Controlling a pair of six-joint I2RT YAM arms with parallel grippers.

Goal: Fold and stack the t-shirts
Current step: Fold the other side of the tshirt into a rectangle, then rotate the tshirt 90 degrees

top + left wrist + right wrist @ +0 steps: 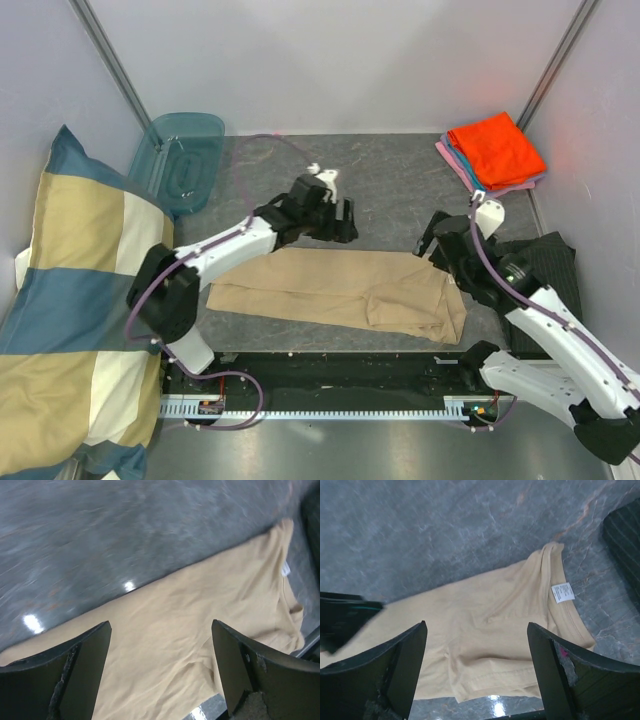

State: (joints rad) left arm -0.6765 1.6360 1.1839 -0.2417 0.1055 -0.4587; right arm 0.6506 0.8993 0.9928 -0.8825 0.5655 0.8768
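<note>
The tan t-shirt [340,293] is soft, matte cotton, folded into a long, lightly creased band across the middle of the overhead frame on the glossy grey marbled surface [400,175]. A small white label [562,592] shows at its right end. The left end effector [161,630] hangs over the band's upper edge and the right end effector [476,627] over the label end. Both have their dark jaws spread wide, gripping nothing. A folded orange t-shirt [497,148] lies in the upper right corner, well apart.
</note>
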